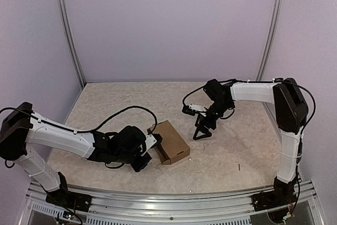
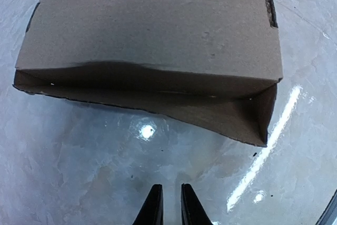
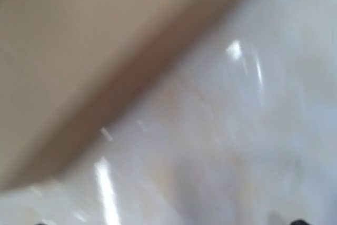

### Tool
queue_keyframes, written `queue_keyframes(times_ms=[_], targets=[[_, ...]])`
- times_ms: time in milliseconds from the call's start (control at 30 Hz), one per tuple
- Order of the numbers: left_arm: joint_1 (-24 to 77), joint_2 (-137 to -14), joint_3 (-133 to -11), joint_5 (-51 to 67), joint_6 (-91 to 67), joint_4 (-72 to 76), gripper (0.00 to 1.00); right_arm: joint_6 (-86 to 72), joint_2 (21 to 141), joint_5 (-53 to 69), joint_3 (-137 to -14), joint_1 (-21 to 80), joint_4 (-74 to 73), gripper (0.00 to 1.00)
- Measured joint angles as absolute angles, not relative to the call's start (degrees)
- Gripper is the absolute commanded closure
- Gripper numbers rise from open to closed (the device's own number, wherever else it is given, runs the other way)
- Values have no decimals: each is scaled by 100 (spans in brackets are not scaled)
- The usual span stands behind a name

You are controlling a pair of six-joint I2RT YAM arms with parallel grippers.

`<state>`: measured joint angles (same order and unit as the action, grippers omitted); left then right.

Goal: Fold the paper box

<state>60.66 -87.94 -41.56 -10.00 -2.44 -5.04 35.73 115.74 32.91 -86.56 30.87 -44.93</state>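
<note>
One paper box (image 1: 169,142) just beyond left tool (image 2: 168,206), untouched.

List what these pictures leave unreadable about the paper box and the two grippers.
- Paper box: the right wrist view is motion-blurred, so creases and tabs are lost there.
- Box's inside: in the left wrist view, shadow under the sagging top panel hides the back.
- Left gripper: only its fingertips show, cut off by the bottom edge; nothing is between them.
- Right gripper: small overhead, spread open; its fingers barely show at the wrist view's bottom edge.

Left tool (image 2: 168,204) nearly closed, right tool (image 1: 202,130) wide.
</note>
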Motion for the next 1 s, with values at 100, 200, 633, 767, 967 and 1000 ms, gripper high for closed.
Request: queue_keyframes(times_ms=[100, 200, 633, 767, 967, 1000], targets=[[6289, -8960, -4213, -1007, -370, -565, 89, 3669, 11568, 2821, -8215, 3079, -4261, 2], [6471, -9229, -4318, -980, -456, -561, 90, 3693, 11568, 2517, -7964, 3089, -4134, 3], [6632, -9922, -4709, -897, -432, -213, 93, 3789, 11568, 1887, -7789, 3918, -3457, 14], [6600, -10084, -4862, -882, -309, -119, 93, 3892, 11570, 1789, -7767, 4152, -3404, 24], [6482, -10210, -5011, -821, -62, -123, 94, 4069, 11568, 1605, -7752, 4416, -3389, 28], [6460, -10210, -5017, -816, -25, -158, 94, 4088, 11566, 1579, -7754, 4451, -3391, 28]])
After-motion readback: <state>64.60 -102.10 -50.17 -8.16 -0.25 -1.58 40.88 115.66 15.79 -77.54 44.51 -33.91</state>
